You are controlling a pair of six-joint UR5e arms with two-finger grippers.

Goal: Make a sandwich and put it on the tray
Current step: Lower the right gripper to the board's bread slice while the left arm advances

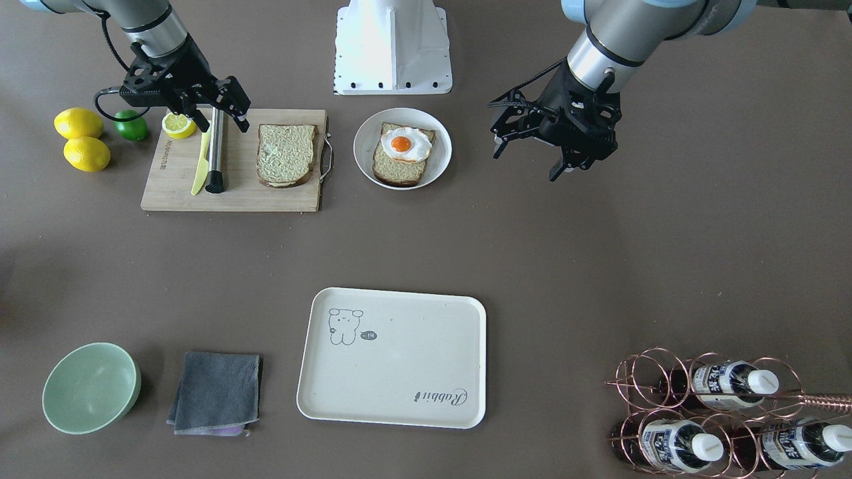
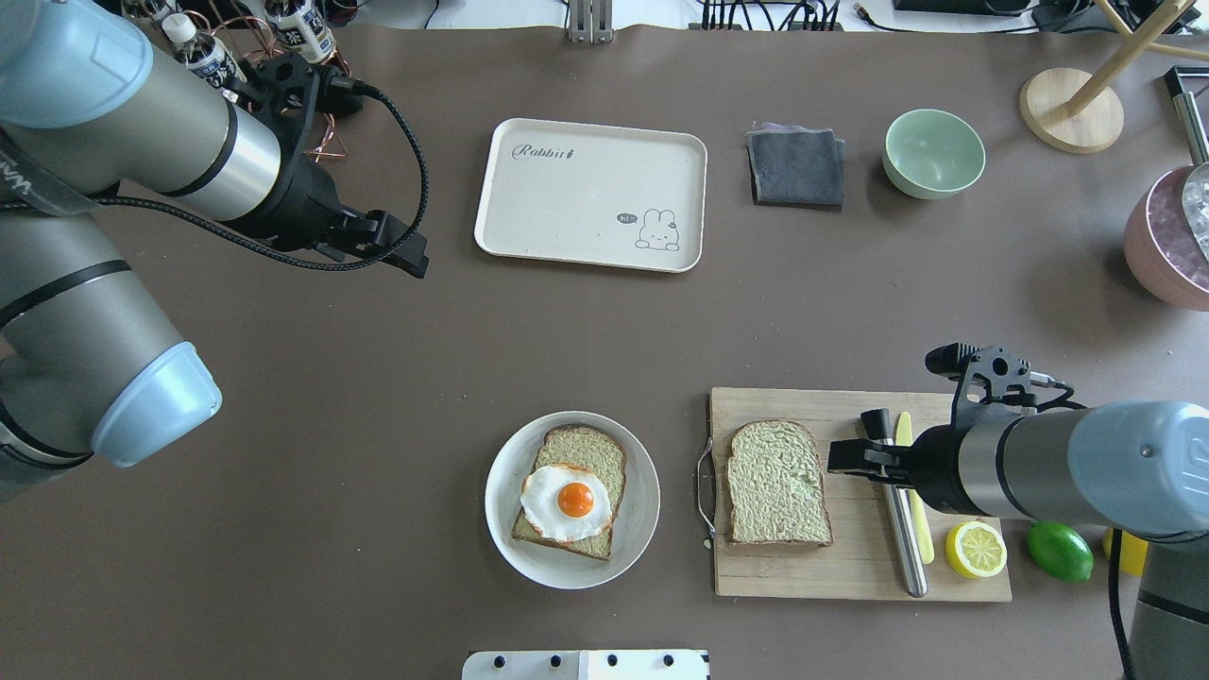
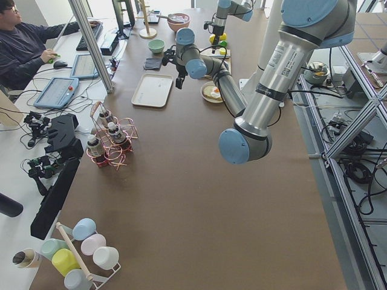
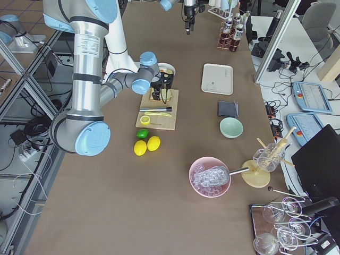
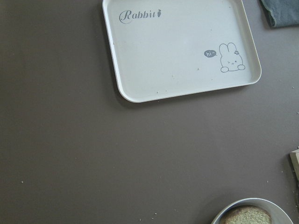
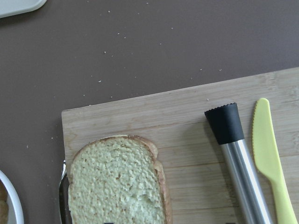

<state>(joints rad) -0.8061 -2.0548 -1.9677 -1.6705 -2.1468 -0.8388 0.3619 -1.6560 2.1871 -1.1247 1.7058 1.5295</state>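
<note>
Two bread slices, egg on one

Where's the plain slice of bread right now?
In the overhead view, the plain slice lies lower right on the cutting board, between the white plate and the steel tool.

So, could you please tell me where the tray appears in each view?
Front-facing: tray bottom centre.
Overhead: tray top centre.
Exterior left: tray upper left-centre.
Exterior right: tray upper right-centre.
Left wrist: tray fills top.
Right wrist: tray corner, top-left.
Landmark: grey cloth beside it, except right wrist.
</note>
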